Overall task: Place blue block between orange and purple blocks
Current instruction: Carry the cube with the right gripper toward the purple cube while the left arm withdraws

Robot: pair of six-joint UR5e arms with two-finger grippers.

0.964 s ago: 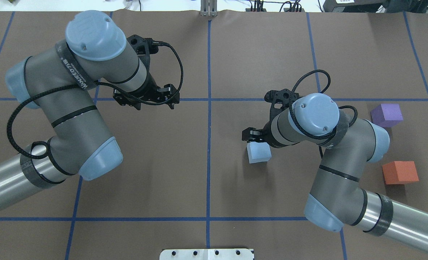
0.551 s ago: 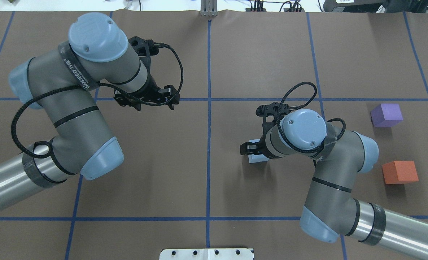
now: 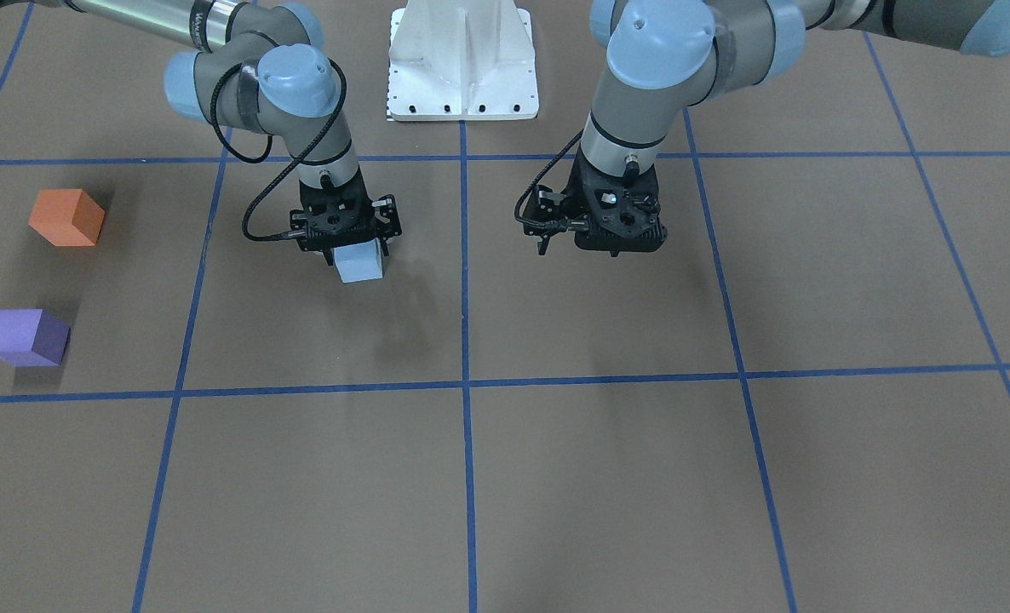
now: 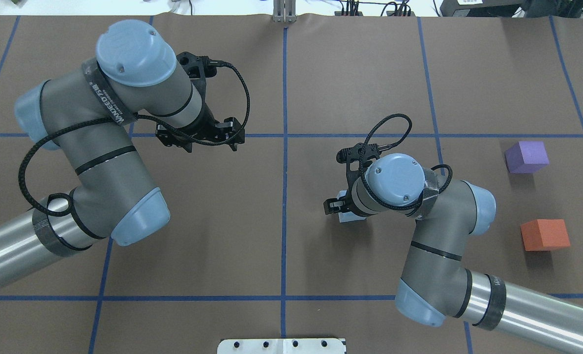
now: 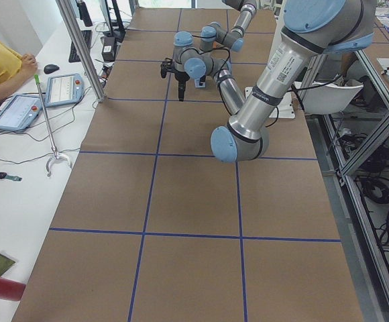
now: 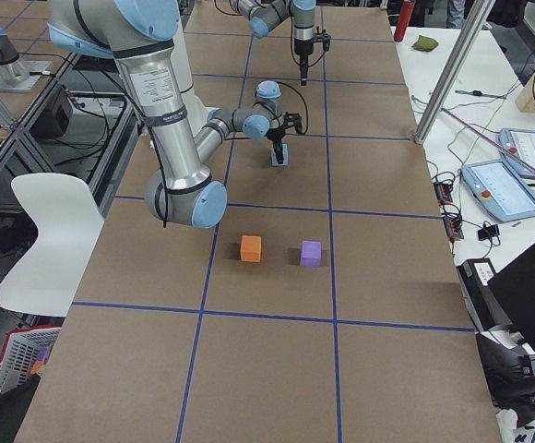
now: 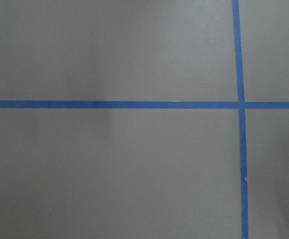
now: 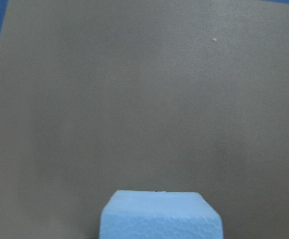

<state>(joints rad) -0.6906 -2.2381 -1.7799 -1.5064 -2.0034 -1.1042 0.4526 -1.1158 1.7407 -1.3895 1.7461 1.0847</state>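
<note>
The light blue block (image 3: 358, 264) lies on the brown table right of the centre line in the overhead view (image 4: 344, 217). My right gripper (image 3: 356, 251) hangs straight over it, open, a finger at each side of the block; I cannot tell if they touch. The right wrist view shows the block's top (image 8: 160, 216) at its bottom edge. The orange block (image 4: 544, 234) and the purple block (image 4: 526, 157) lie apart at the far right with a gap between them. My left gripper (image 4: 200, 140) hangs open and empty over a tape line.
Blue tape lines (image 4: 284, 147) divide the brown table into squares. The white robot base plate (image 3: 462, 85) stands at the table's near edge between the arms. Operators' tablets (image 5: 20, 107) lie beyond the far edge.
My right arm has lowered its gripper toward the blue block, covering most of it. The left arm shifted slightly.
</note>
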